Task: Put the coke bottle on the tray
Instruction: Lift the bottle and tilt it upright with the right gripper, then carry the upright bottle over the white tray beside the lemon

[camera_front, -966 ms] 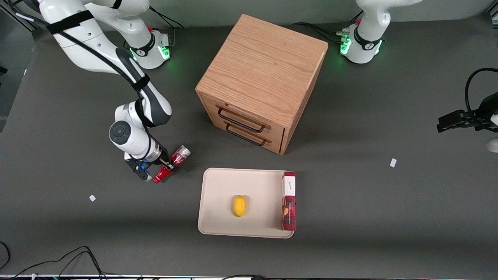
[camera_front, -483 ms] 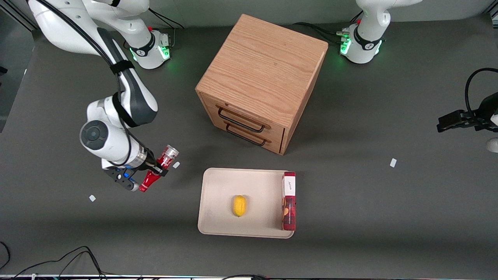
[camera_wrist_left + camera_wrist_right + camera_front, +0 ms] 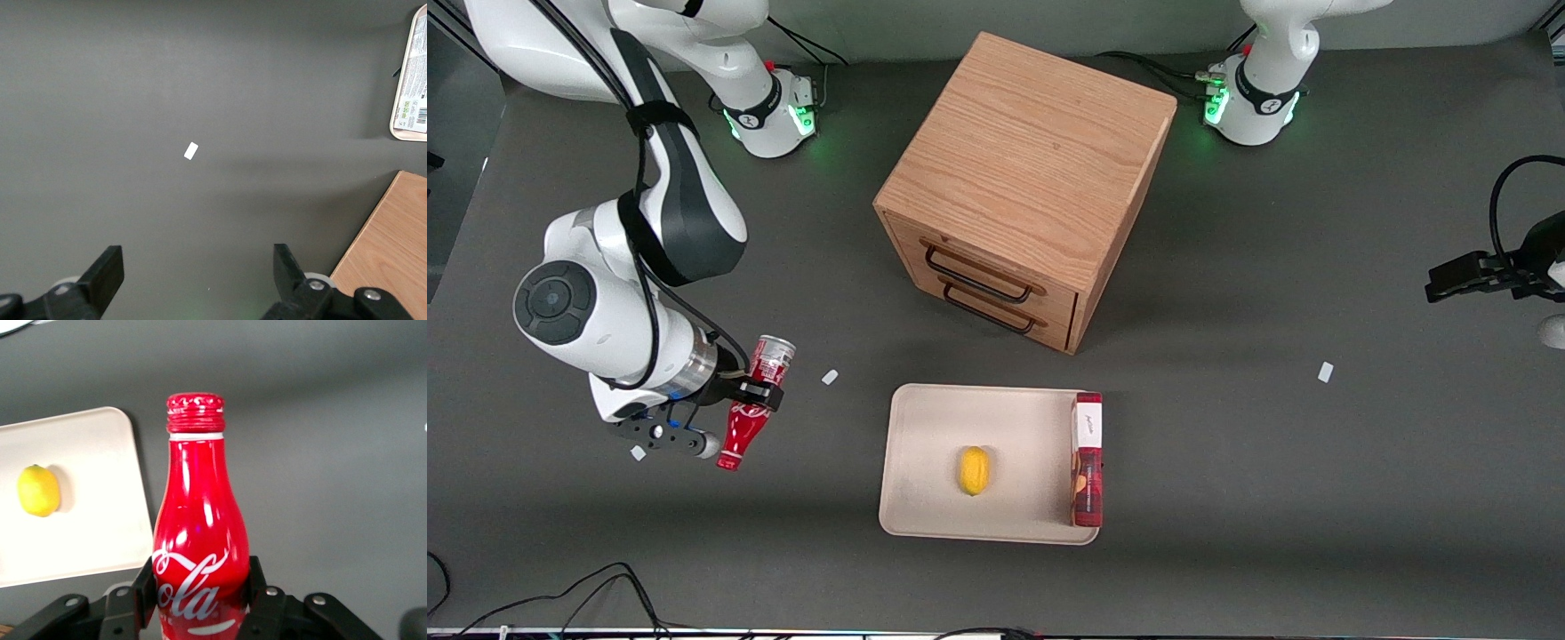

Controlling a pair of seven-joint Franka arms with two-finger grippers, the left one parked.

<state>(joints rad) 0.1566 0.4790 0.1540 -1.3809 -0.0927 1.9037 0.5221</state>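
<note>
The coke bottle (image 3: 749,404) is red with white script, a silver base and a red cap. My right gripper (image 3: 752,393) is shut on its body, both black fingers (image 3: 144,587) pressed against its sides, and holds it in the air above the dark table. The bottle (image 3: 200,527) hangs about level, its cap pointing toward the front camera and its silver base away from it. The cream-beige tray (image 3: 934,427) lies flat on the table, beside the bottle toward the parked arm's end. The same tray (image 3: 100,513) shows past the bottle in the right wrist view.
On the tray lie a yellow lemon (image 3: 974,470) and a rectangular red box (image 3: 1088,460) along one short edge. A wooden two-drawer cabinet (image 3: 1023,182) stands farther from the front camera than the tray. Small white paper scraps (image 3: 830,377) lie on the table.
The right arm has lifted the coke bottle off the table and carried it away from the cabinet, toward the working arm's end and nearer the front camera. The tray's contents have not moved.
</note>
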